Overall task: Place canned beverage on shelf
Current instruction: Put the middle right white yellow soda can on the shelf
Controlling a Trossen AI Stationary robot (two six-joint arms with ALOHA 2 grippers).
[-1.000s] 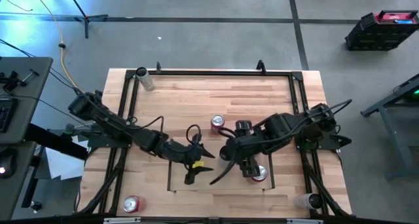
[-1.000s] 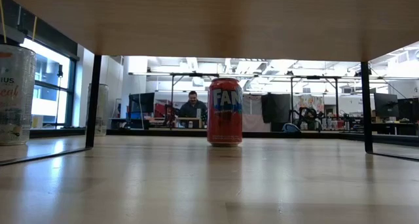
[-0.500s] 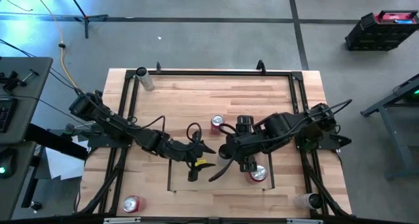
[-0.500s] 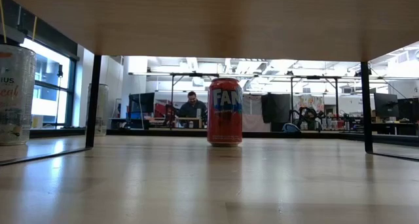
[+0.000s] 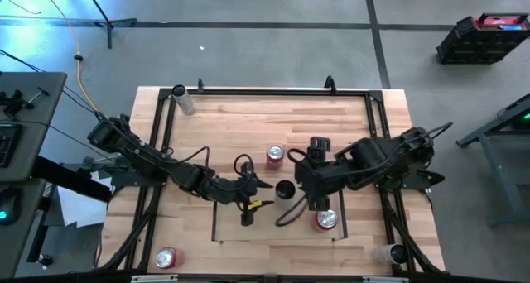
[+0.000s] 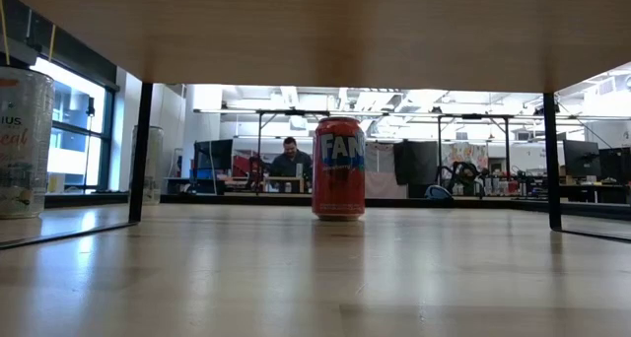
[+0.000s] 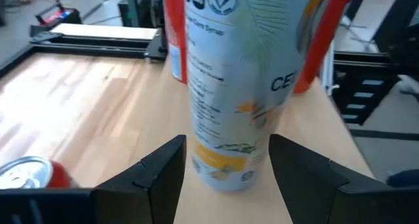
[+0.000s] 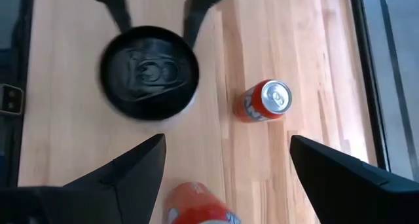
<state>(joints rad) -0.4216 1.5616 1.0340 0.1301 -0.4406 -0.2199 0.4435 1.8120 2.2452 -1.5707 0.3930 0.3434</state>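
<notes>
A tall pale can with a dark top stands upright on the shelf, a pale panel on thin dark legs. My left gripper reaches in from the table's left and is part open, its fingertips just short of the can. My right gripper hangs open high above the shelf's right half and holds nothing. A red can stands on the shelf below it. Another red can stands on the table just past the shelf's far edge. My left gripper points at the tall can's lower part, its two fingertips apart and not gripping it. The fingers come nearly level from the table's left, tipped slightly down. The can is upright, its base at the shelf's surface; whether it rests there I cannot tell.
A red-topped can stands at the table's near left corner. A pale can is at the far left and another at the near right. Black tube rails frame the table. A person sits in the room beyond.
My right gripper has drawn back toward the table's right edge and risen a little, still open, uncovering the tall can's dark top in the high view. My left gripper has turned slightly toward the far edge without shifting its place. The red cans have stayed put.
</notes>
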